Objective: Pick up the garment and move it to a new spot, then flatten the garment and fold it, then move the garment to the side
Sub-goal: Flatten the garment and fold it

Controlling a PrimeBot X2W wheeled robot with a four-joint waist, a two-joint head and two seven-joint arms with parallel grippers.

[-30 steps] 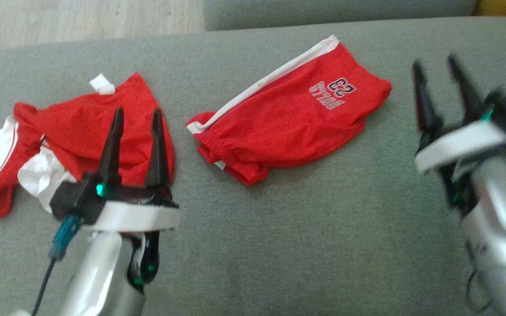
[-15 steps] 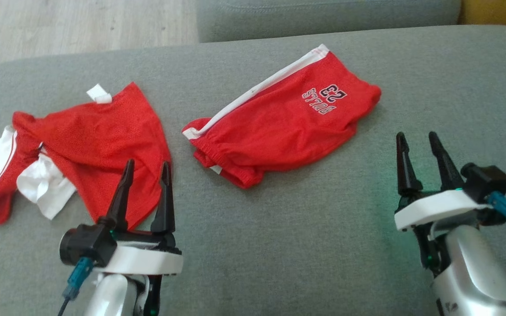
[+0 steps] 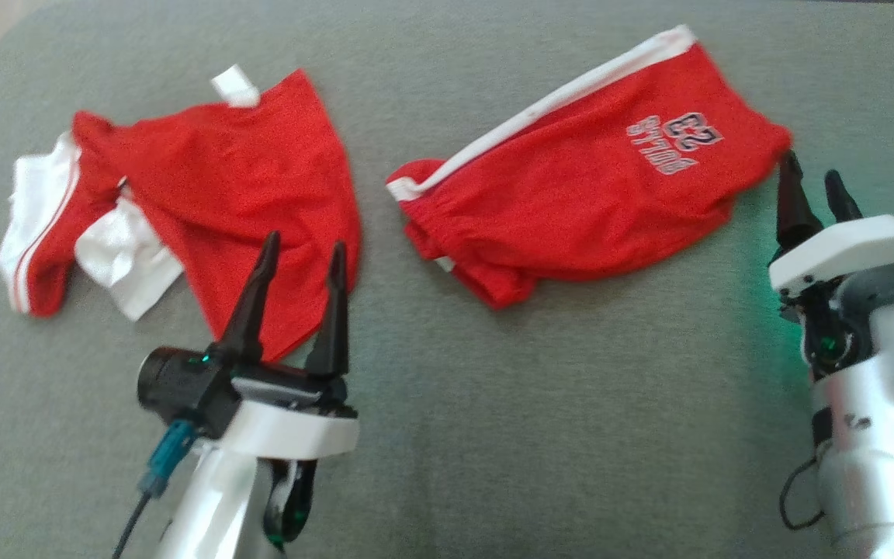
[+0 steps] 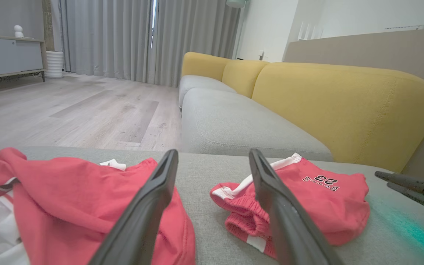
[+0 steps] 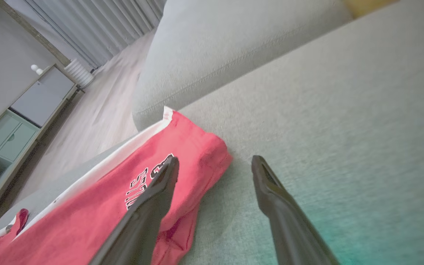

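Observation:
Two red garments lie on a grey cushion. Red shorts with a white side stripe and a "BULLS 23" print lie at the centre right, also seen in the wrist views. A crumpled red top with white trim lies at the left. My left gripper stands open over the top's near edge, holding nothing. My right gripper is open at the shorts' right end, its left finger over the printed corner. It also appears in the left wrist view.
Beyond the cushion runs a grey sofa seat with yellow backs. A wooden floor lies off the far left edge, with a sideboard past it. Bare grey fabric stretches in front of both garments.
The head camera has shifted, so the whole picture moved. My right gripper has come up to the shorts' right end. The left gripper stays at the top's near edge. Both stay open.

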